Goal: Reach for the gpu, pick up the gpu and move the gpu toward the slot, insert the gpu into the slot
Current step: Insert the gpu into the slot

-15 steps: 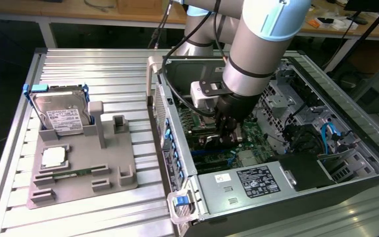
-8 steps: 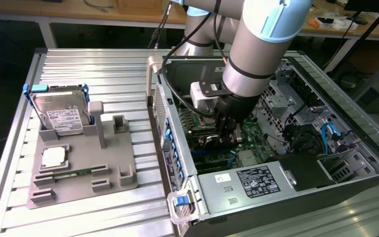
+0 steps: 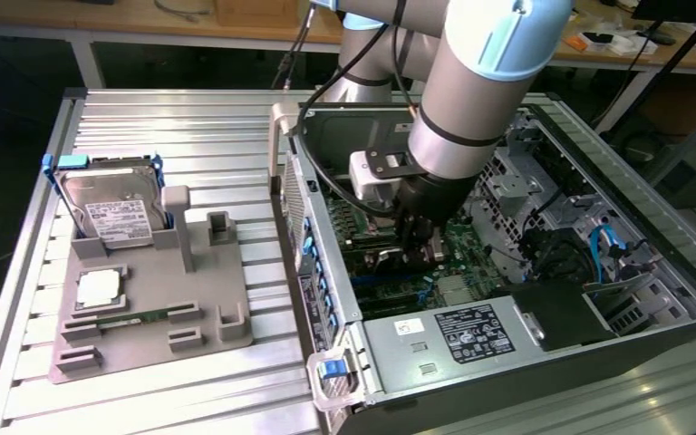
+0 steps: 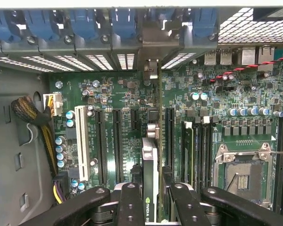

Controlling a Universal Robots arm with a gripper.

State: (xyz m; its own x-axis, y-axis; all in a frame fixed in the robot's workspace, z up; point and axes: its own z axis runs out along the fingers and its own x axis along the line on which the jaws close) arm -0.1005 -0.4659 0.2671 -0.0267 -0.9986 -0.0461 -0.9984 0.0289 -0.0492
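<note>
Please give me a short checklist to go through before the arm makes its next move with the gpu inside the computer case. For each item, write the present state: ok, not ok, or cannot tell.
1. Gpu held by the claw: ok; the card stands edge-on between the two fingers.
2. Claw inside the open computer case, above the motherboard: ok.
3. Card edge parallel with the long connectors on the board: ok, as the wrist view shows it.
4. Card seated in the slot: cannot tell; the card hides what lies under it.
5. Bracket end meets the rear opening of the case: cannot tell.
6. Yellow and black cable bundle away from the card: ok; it lies at the board's edge.
</note>
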